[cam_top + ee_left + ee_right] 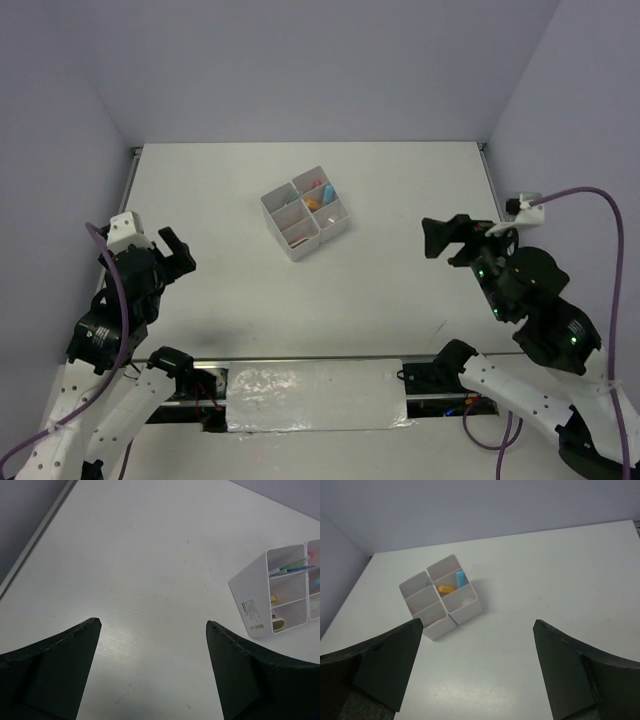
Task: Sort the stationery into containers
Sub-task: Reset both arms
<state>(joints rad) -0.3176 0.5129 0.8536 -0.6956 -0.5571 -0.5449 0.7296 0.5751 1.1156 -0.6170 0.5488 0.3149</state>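
Observation:
The white six-compartment organiser (304, 211) stands at the middle back of the table. It holds the stationery: orange (313, 204) and blue pieces in one compartment, pink in another, thin pens (287, 569) in a third, small pieces in the others. It also shows in the left wrist view (255, 605) and in the right wrist view (441, 598), with an orange piece (445, 588) and a blue piece (460, 577) inside. My left gripper (172, 252) is open and empty at the left. My right gripper (440, 238) is open and empty at the right. Both are well away from the organiser.
Lilac walls close in the table (400, 290) at the back and sides. A metal rail with white tape (315, 395) runs along the near edge between the arm bases. A purple cable (580, 195) loops by the right wall.

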